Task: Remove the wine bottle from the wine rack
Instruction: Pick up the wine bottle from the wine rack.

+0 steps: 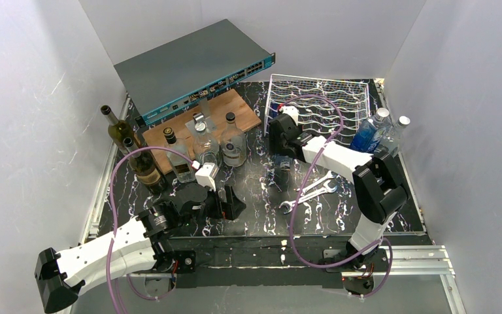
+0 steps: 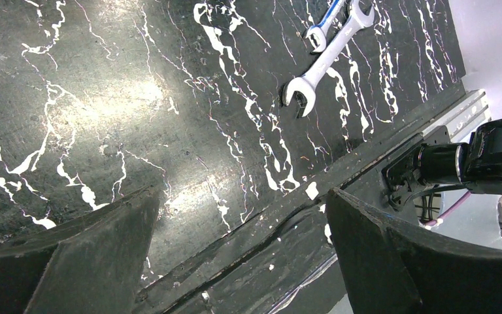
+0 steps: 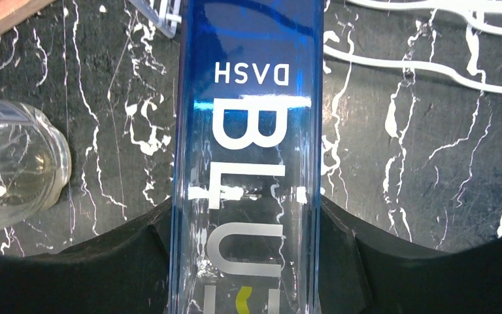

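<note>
A blue-tinted clear wine bottle (image 3: pixel 248 131) with white lettering runs between my right gripper's (image 3: pixel 245 216) fingers, which press on both of its sides. It hangs over the black marbled mat, at the left end of the white wire wine rack (image 3: pixel 431 65). From above, my right gripper (image 1: pixel 281 140) sits by the front left corner of the wine rack (image 1: pixel 327 104), and the arm hides most of the bottle. My left gripper (image 1: pixel 225 203) is raised above the mat's near edge. Its jaws (image 2: pixel 242 209) stand wide apart with nothing between them.
A grey network switch (image 1: pixel 196 65) leans at the back left above a wooden board (image 1: pixel 202 121). Dark wine bottles (image 1: pixel 137 150) and clear bottles (image 1: pixel 219 147) stand at the left. Plastic water bottles (image 1: pixel 376 131) stand at the rack's right. Two wrenches (image 1: pixel 310 190) lie on the mat.
</note>
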`<state>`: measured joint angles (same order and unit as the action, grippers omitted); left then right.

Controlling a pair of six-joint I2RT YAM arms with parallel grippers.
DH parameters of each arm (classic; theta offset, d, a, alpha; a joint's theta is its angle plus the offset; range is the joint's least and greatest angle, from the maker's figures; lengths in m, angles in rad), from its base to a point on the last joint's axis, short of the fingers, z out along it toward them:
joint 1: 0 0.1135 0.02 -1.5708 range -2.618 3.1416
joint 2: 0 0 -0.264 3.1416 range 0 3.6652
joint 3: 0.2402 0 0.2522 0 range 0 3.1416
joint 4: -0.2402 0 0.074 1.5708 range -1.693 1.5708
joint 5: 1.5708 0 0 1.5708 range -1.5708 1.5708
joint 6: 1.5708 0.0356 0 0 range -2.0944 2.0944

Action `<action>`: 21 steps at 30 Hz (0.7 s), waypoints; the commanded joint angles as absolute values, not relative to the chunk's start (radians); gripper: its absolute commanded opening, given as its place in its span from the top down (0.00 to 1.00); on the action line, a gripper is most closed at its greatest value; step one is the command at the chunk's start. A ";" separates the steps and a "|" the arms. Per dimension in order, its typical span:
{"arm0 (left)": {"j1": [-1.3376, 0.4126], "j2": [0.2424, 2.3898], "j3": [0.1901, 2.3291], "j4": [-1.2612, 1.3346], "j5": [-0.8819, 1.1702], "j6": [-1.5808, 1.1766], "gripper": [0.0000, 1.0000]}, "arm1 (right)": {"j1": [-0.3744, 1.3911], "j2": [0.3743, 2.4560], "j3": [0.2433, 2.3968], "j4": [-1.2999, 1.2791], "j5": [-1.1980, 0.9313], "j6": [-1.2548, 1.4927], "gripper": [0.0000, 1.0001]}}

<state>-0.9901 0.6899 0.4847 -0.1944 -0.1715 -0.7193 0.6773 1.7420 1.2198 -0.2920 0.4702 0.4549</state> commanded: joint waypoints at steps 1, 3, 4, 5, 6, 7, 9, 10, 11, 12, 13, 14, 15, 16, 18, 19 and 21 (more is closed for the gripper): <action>-0.992 0.678 0.490 -0.190 -0.172 -0.728 0.02 | 0.675 1.643 1.196 -0.271 0.438 0.492 0.99; -0.990 0.678 0.490 -0.189 -0.172 -0.728 0.02 | 0.668 1.631 1.186 -0.274 0.384 0.471 0.99; -0.991 0.677 0.491 -0.189 -0.172 -0.726 0.02 | 0.654 1.629 1.179 -0.278 0.328 0.458 0.99; -0.991 0.677 0.489 -0.189 -0.170 -0.727 0.02 | 0.631 1.629 1.170 -0.277 0.248 0.434 0.99; -0.991 0.677 0.489 -0.189 -0.170 -0.726 0.02 | 0.603 1.629 1.156 -0.268 0.164 0.425 0.99; -0.992 0.678 0.489 -0.189 -0.169 -0.726 0.02 | 0.570 1.629 1.137 -0.241 0.085 0.425 0.99; -0.991 0.678 0.489 -0.189 -0.168 -0.728 0.02 | 0.496 1.632 1.092 -0.177 -0.075 0.437 0.99; -0.992 0.678 0.489 -0.189 -0.167 -0.729 0.02 | 0.458 1.635 1.062 -0.128 -0.153 0.462 0.99; -0.991 0.678 0.491 -0.188 -0.166 -0.728 0.02 | 0.415 1.642 1.031 -0.073 -0.225 0.490 0.99; -0.991 0.678 0.492 -0.189 -0.166 -0.729 0.02 | 0.381 1.650 0.999 -0.005 -0.305 0.524 0.99; -0.991 0.678 0.492 -0.189 -0.166 -0.728 0.02 | 0.366 1.660 0.981 0.027 -0.336 0.539 0.99; -0.991 0.678 0.493 -0.189 -0.165 -0.727 0.02 | 0.363 1.666 0.988 0.008 -0.321 0.512 0.99; -0.991 0.678 0.494 -0.188 -0.164 -0.727 0.02 | 0.365 1.669 1.004 -0.028 -0.296 0.482 0.99; -0.991 0.679 0.494 -0.189 -0.165 -0.727 0.02 | 0.364 1.667 1.004 -0.027 -0.288 0.474 0.99; -0.992 0.682 0.493 -0.186 -0.166 -0.727 0.02 | 0.365 1.656 1.002 -0.030 -0.263 0.459 0.99; -0.991 0.685 0.492 -0.184 -0.166 -0.727 0.02 | 0.365 1.651 0.997 -0.031 -0.246 0.456 0.99; -0.991 0.693 0.494 -0.179 -0.163 -0.726 0.02 | 0.365 1.644 1.000 -0.046 -0.217 0.448 0.99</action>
<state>-0.9901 0.6903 0.4847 -0.1871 -0.1642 -0.7227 0.3668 1.6733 1.0031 -0.0635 -0.2329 0.4656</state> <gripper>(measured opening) 0.983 0.703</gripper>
